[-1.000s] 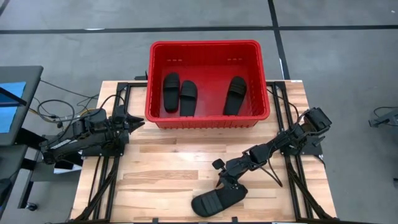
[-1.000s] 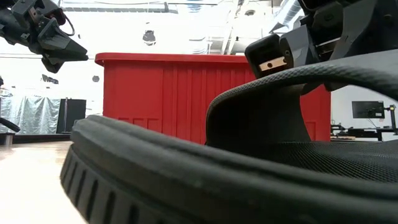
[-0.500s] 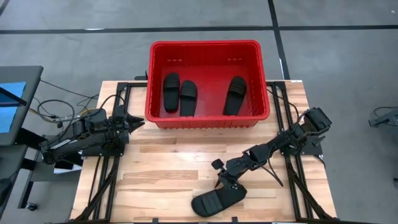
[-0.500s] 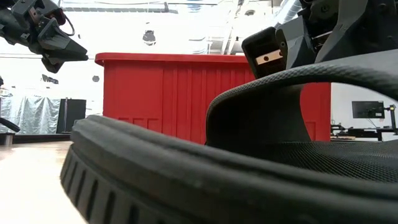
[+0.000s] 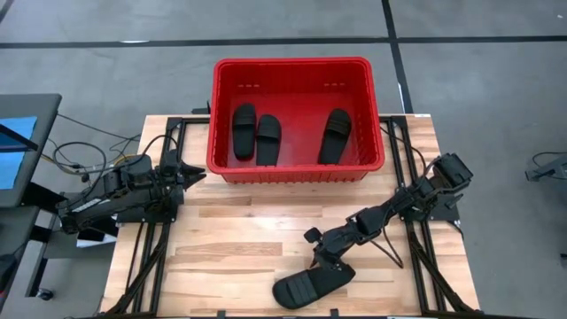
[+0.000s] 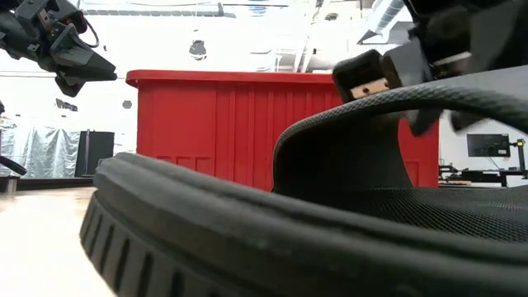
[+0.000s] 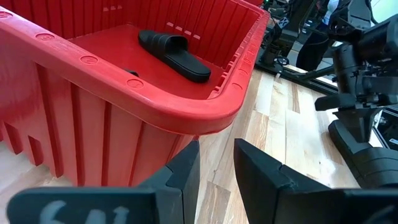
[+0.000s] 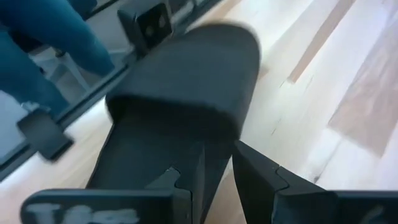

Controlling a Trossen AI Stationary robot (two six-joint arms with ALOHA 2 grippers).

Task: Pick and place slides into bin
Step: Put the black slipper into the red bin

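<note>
Firstly, found left gripper [image 5: 197, 176] at table's [image 5: 239, 230] left side, raised off the wood and aimed at bin's [image 5: 301, 62] near left corner. Confirmed in left wrist view [image 7: 216, 149]: fingers [image 7: 180, 180] parted by a narrow gap, nothing between them, released. Seen high at the low view's upper left [image 6: 91, 70], clear of everything.

Next, checked bin: stands at table's far edge, centred, overhanging the floor beyond. Logged two slides [image 5: 256, 134] side by side on its floor, left half, touching or nearly so, lengthwise front to back. Logged third slide [image 5: 335, 136] alone in right half, slightly slanted, well apart from the pair. Same bin fills left wrist view's left part [image 7: 124, 106], with one slide visible inside.

Further right, located fourth slide [image 5: 310, 285] on table near front edge, just right of centre, sole down, lying slanted. Fills low view's foreground [image 6: 330, 214], with the red bin wall [image 6: 214, 124] behind it.

Finally, found right gripper [image 5: 326, 260] low over fourth slide's strap end, arm stretched in from table's right side. Checked right wrist view [image 8: 217, 152]: gripper right at slide's [image 8: 180, 87] side edge beside strap. Cannot tell whether clenched, released or grasping the slide; cannot tell whether touching.
</note>
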